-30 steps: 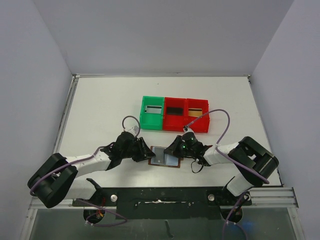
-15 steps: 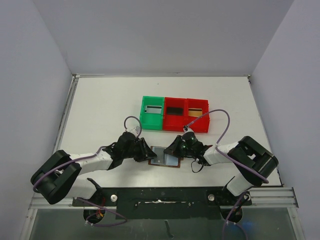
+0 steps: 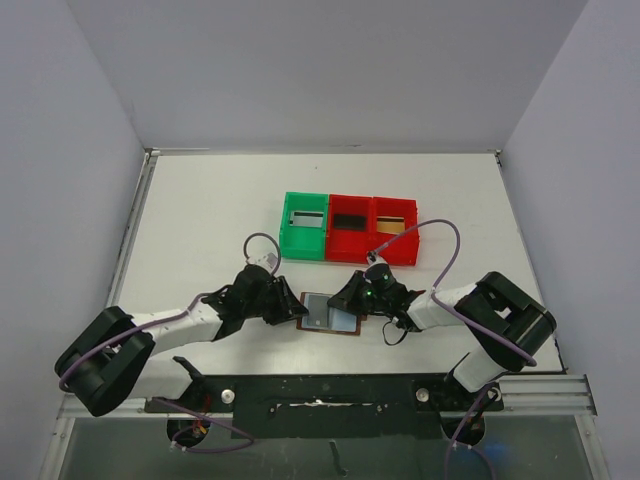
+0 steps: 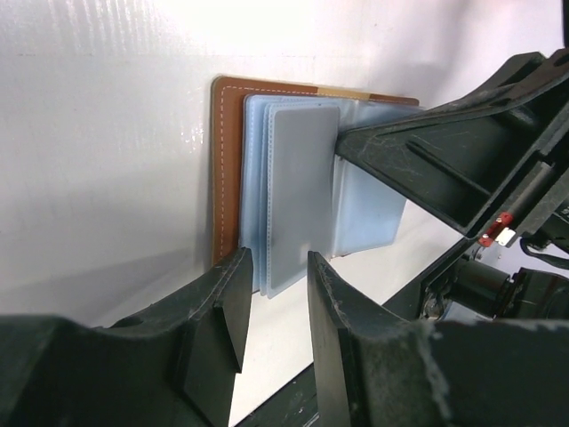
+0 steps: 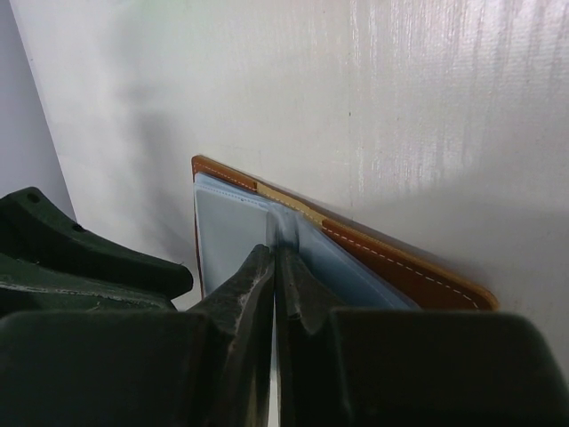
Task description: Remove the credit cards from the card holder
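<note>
**Wallet lies open between two claws**

The brown card holder (image 3: pixel 330 313) lies open on the white table (image 3: pixel 200 220), near its front edge. The left gripper (image 4: pixel 277 258) is spread, just short of a grey credit card (image 4: pixel 302 178) still inside one of the blue sleeves (image 4: pixel 373 205). The right gripper (image 5: pixel 272 256), pressed together, rests on those sleeves.

From high above and behind the arm bases, looking steeply down over the whole table (image 3: pixel 200 200), far off. From just behind the left tool (image 4: pixel 274 267) and the right tool (image 5: pixel 274 258), low and very close, facing each other across the open card holder (image 4: pixel 227 169). Shared by all three: that card holder and both tool tips.
</note>
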